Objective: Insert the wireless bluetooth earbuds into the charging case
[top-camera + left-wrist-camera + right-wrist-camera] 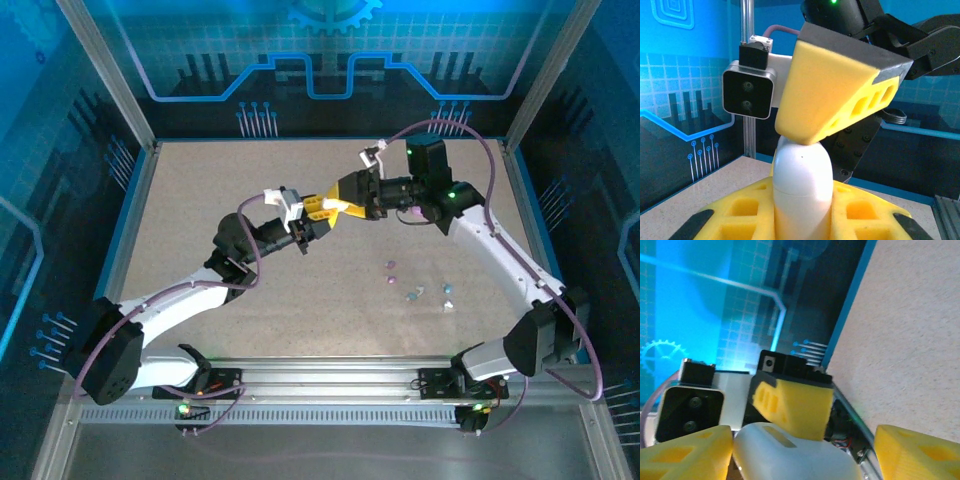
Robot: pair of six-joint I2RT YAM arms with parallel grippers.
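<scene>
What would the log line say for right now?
stage: case held above table | left gripper: shut on case | right gripper: open around case | earbuds: loose on table

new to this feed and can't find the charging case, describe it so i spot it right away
Look in mid-air above the middle of the speckled table. There the left gripper pinches a white pebble-shaped charging case between yellow fingers, the open right gripper at its top. It dwarfs the tiny coloured earbuds on the table.
</scene>
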